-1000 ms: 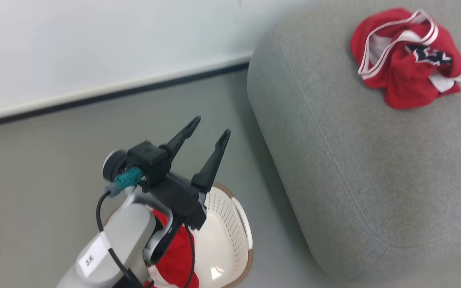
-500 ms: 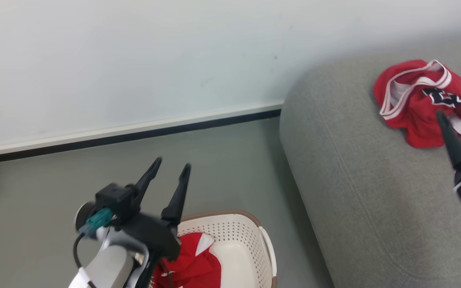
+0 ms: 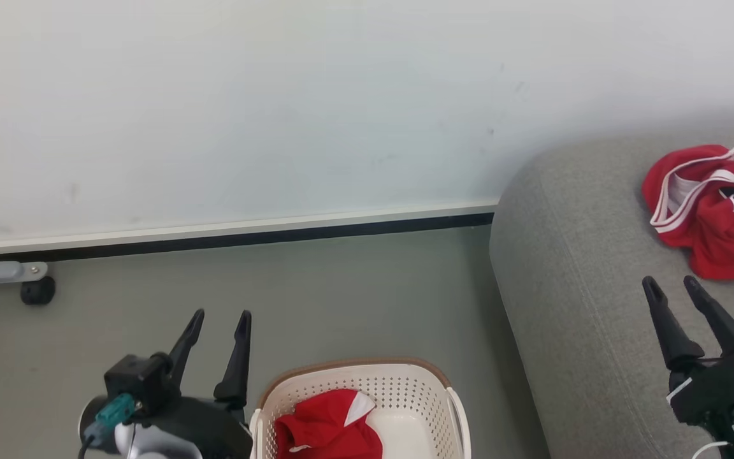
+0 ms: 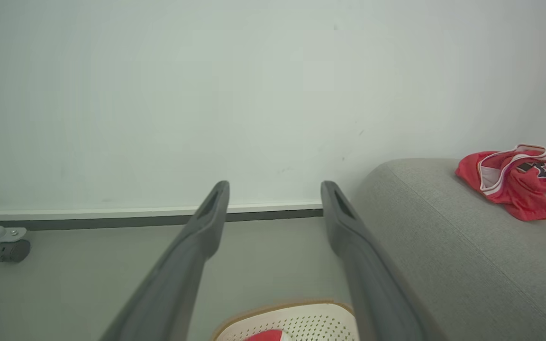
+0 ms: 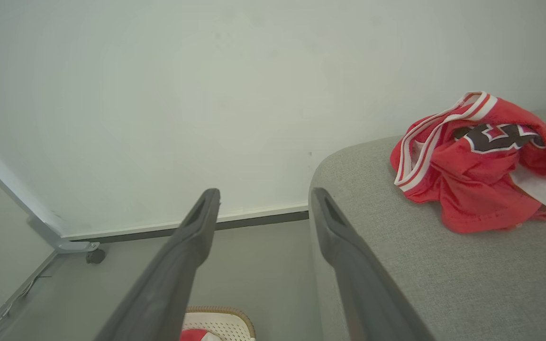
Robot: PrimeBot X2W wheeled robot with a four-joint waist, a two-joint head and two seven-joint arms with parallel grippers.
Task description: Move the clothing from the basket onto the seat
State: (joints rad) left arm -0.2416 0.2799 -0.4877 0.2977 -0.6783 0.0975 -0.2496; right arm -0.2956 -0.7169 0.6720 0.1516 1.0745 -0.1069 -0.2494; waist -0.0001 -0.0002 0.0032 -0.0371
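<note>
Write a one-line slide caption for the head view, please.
Left pincer and right pincer open and empty; one red garment lies on the grey sofa, the other garment sits in the basket.

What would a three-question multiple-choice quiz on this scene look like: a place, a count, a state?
1. The basket stands: A on the floor beside the sofa; B on the sofa; C on a table.
2. Red garments in sight: A one; B two; C three.
3. The left gripper and right gripper are: A open and empty; B shut on cloth; C holding the basket.
Answers: 1 A, it sits on the floor left of the sofa. 2 B, one garment in the basket, one on the sofa. 3 A, fingers apart, nothing between them.
</note>
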